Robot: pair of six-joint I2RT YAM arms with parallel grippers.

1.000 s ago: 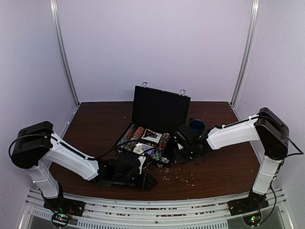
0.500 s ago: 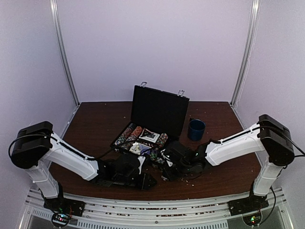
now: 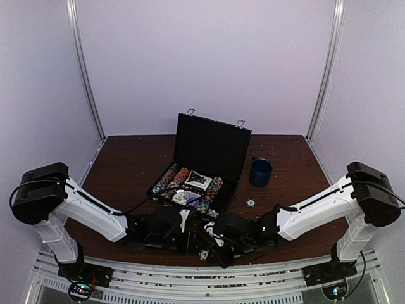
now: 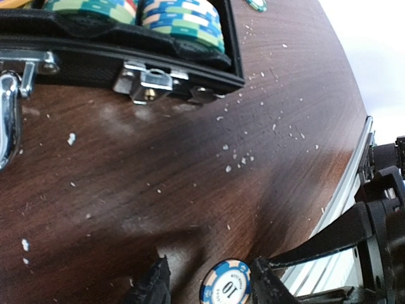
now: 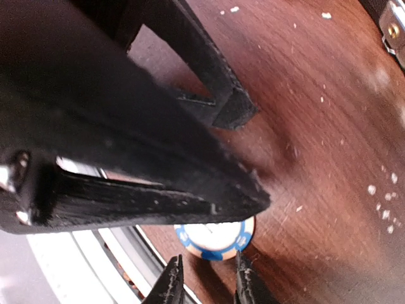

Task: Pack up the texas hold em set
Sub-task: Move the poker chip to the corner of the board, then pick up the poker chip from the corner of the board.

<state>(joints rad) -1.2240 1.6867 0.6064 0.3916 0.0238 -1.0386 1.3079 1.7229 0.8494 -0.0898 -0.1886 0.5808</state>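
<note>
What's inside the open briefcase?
The briefcase holds rows of striped poker chips and a card deck mid-tray. Whatever lies beneath them, and the tray floor, is covered.

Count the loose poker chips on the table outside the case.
2. The green chip lies right of the case, near the cup. The blue chip lies near the front, between the left gripper and right gripper. The arms may hide more.
</note>
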